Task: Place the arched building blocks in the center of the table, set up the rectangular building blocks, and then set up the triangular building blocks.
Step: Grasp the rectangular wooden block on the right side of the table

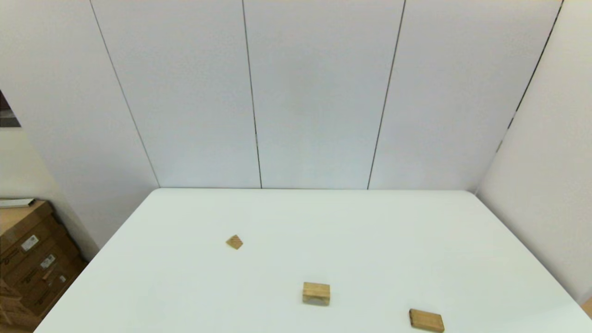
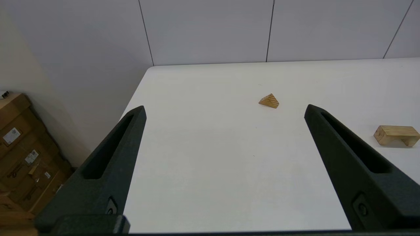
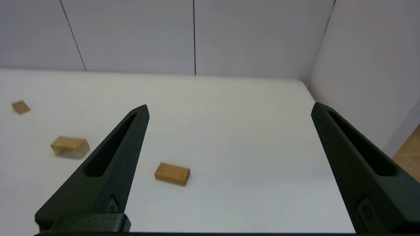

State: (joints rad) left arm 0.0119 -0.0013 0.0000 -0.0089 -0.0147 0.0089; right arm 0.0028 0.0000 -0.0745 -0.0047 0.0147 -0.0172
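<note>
1. The arched block sits near the front middle of the table, resting with its hollow turned down toward the surface. The flat rectangular block lies well apart from it toward the front right, and the small triangular block lies farther back on the left.

2. The left gripper hangs over the left front of the table, fingers spread wide and empty, with the wedge ahead of it. The right gripper hovers at the right front, equally wide and empty, the slab just beyond its fingers.

3. My worry with the arch: a grip taken across the hollow side could catch only a thin leg, and the block might twist or tip on lifting.

4. The slab lies low on the table, so fingertips may scrape the top or skid it away before closing.

5. The wedge's sloped faces look likely to squirt out of a pinch, and stacking it last could topple whatever stands below.

6. The tabletop is plain, smooth white, which I'd expect lets wood slide easily.

7. Pale wall panels close in the back and right; cardboard boxes stand on the floor at left.
</note>
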